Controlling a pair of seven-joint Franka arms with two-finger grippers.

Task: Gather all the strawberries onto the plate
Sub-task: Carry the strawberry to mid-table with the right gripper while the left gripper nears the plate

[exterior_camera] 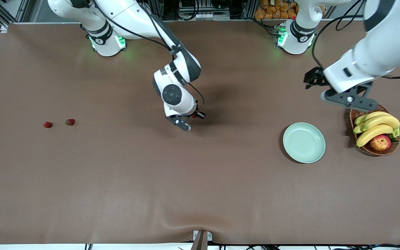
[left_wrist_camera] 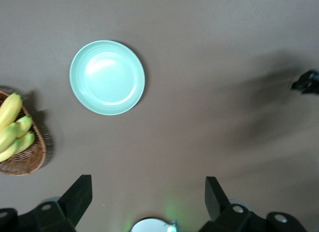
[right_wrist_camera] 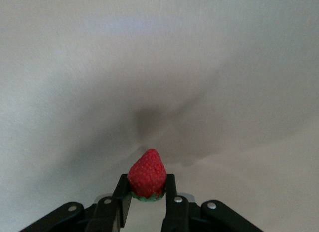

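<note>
I have the right gripper (right_wrist_camera: 145,199) pinching one strawberry (right_wrist_camera: 147,174) above mid-bench, plate (exterior_camera: 304,142) empty, carry there next; left gripper (left_wrist_camera: 148,192) is moving, fingers wide, empty.

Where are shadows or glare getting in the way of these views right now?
Front view: a soft dark shadow on the table beside the right gripper. Left wrist view: pale glare on the plate, smeared shadows toward the frame's edge. Right wrist view: the strawberry is sharp, with a dim shadow blotch on the washed-out cloth above it.
</note>
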